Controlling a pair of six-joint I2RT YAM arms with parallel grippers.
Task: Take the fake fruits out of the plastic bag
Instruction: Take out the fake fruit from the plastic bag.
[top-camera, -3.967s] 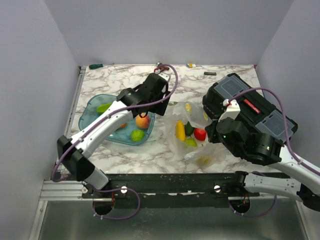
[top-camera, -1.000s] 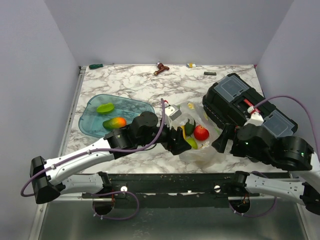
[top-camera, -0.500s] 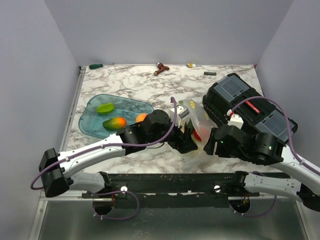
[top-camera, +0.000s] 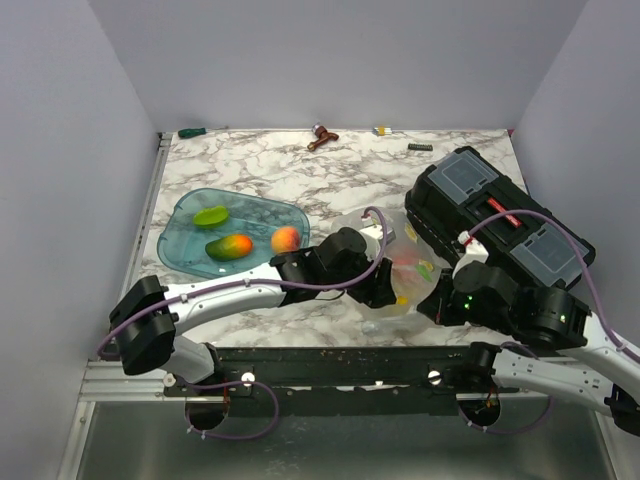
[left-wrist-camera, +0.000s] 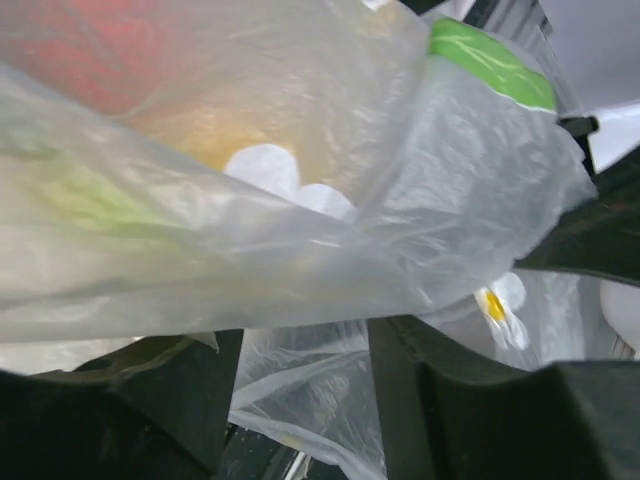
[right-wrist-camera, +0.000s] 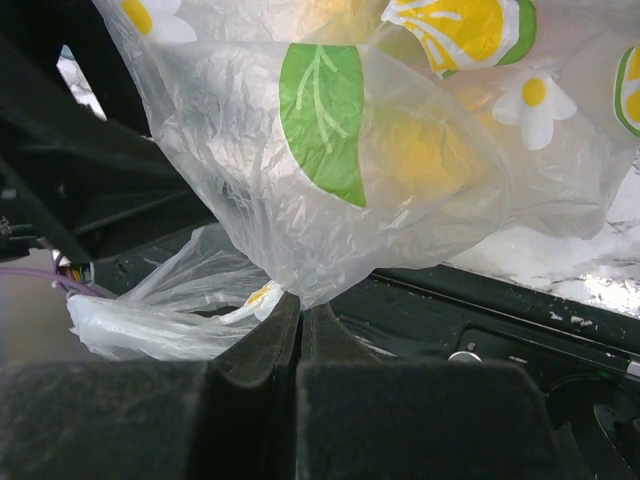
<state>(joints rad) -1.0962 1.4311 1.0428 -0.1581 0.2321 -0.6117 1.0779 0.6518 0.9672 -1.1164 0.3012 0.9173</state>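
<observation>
The left arm lies low, stretched rightward across the marbled white table. Its left gripper is pushed into the near-left side of the crinkly transparent plastic bag, which is printed with lemon slices, leaves and daisies. In the wrist view its black fingers stand apart, with loose film hanging in the gap. The right arm is folded near the table's front edge, its right gripper clenched on a pinch of the bag's lower film. Red, yellow and green glossy toy fruits show blurred inside the bag. Three other toy fruits lie in the translucent teal tray to the left. A black plastic toolbox stands just beside the bag on the right.
</observation>
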